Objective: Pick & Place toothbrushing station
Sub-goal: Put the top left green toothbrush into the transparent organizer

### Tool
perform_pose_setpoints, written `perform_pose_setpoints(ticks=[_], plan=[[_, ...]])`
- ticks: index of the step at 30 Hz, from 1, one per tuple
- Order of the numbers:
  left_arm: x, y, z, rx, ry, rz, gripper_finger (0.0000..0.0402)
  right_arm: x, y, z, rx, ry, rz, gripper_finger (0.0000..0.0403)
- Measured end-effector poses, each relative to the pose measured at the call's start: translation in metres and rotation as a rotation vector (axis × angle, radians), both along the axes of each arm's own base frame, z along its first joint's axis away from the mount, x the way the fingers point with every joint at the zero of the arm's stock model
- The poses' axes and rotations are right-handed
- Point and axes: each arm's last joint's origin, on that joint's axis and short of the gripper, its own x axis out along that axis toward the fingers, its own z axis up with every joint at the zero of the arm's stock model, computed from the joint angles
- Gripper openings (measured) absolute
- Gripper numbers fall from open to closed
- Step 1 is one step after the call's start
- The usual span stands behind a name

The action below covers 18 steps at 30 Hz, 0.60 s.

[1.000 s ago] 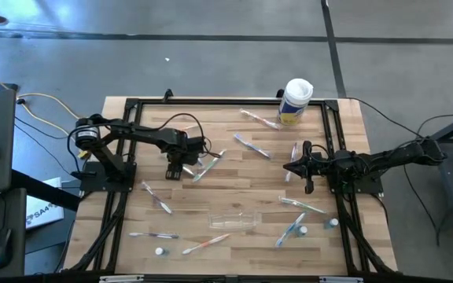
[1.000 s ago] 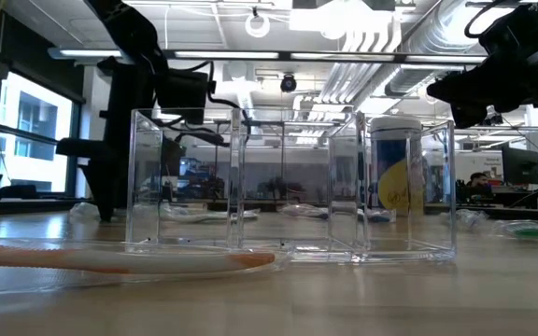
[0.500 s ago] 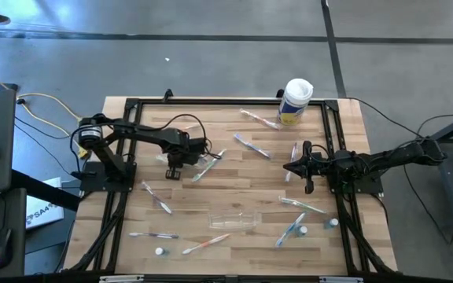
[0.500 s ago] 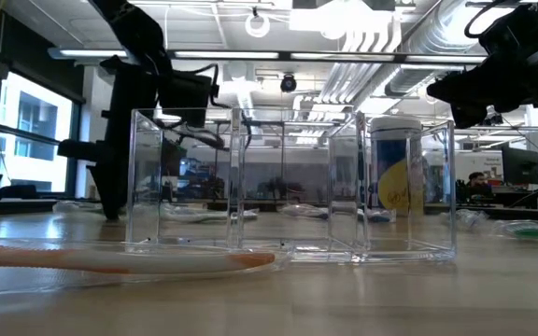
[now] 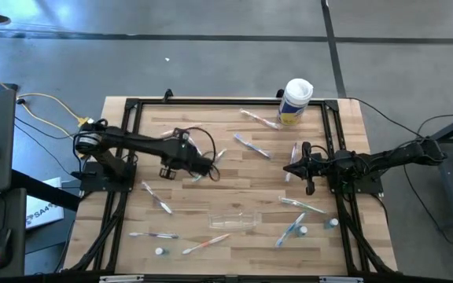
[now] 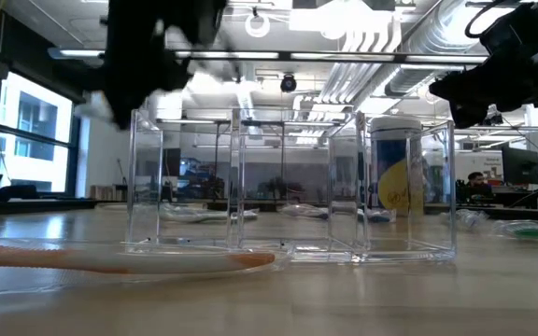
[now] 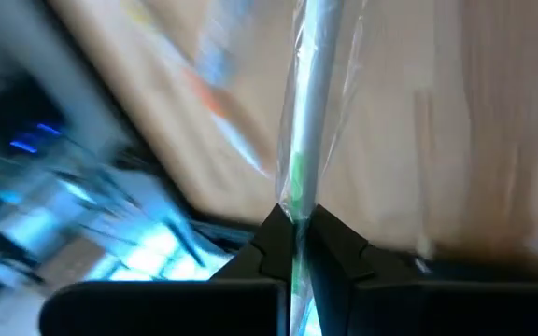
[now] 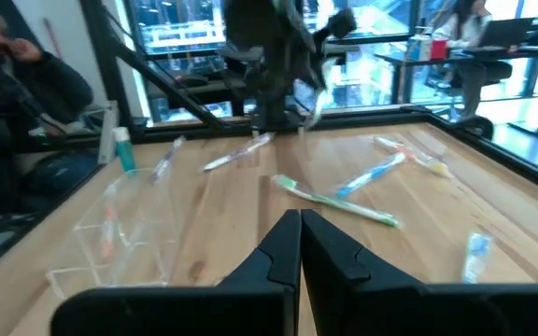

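Observation:
My left gripper (image 5: 201, 167) is shut on a clear-wrapped toothbrush (image 7: 308, 112) with a green part, raised over the left middle of the table. In the low view it is a dark blur (image 6: 148, 56) high up. The clear plastic holder (image 5: 233, 221) with its compartments (image 6: 292, 187) stands on the table near the front edge. Several other toothbrushes, such as one (image 5: 252, 147), lie flat around it. My right gripper (image 5: 290, 167) waits shut at the right, level, with nothing in it (image 8: 299, 229). My left gripper pinches the wrapped toothbrush (image 7: 296, 207) between its two fingertips, part way along its length. The brush runs on forward past the fingertips, roughly in line with the fingers. The fingers slant down toward the table's left. The brush is lifted clear of the table.
A white canister with a yellow label (image 5: 296, 101) stands at the far edge. Small white-capped tubes (image 5: 160, 251) and loose toothbrushes (image 5: 303, 206) lie near the front and right. Black frame rails (image 5: 124, 141) run along both sides. A person (image 8: 17, 75) sits beyond the table.
My left gripper has shut on the toothbrush that lay under it. It has then risen, tipped up from pointing steeply down and turned toward the table's left. The toothbrush has come up off the table with it.

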Motion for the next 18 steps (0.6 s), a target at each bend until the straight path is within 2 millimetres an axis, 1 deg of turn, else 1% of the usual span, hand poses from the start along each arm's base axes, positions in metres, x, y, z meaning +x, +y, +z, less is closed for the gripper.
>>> perform_pose_setpoints(ticks=[5,9,11,13,16,18], plan=[[0.005,-0.048,0.046,0.142,-0.189,-0.162,0.001,0.0,0.002,0.005,0.028,-0.055,0.058,0.0003],[-0.003,-0.091,0.072,0.233,-0.269,-0.401,0.001,0.0,0.003,0.012,0.029,-0.125,0.09,0.0003],[-0.01,-0.11,0.081,0.332,-0.28,-0.534,0.001,-0.001,0.003,0.017,0.032,-0.169,0.121,0.0003],[-0.016,-0.124,0.086,0.43,-0.279,-0.644,0.001,-0.001,0.006,0.021,0.034,-0.178,0.203,0.0003],[-0.022,-0.136,0.089,0.532,-0.249,-0.751,0.001,-0.002,0.01,0.032,0.031,-0.235,0.348,0.0003],[-0.02,-0.139,0.09,0.583,-0.257,-0.778,0.001,-0.003,0.011,0.04,0.048,-0.283,0.394,0.0003]])
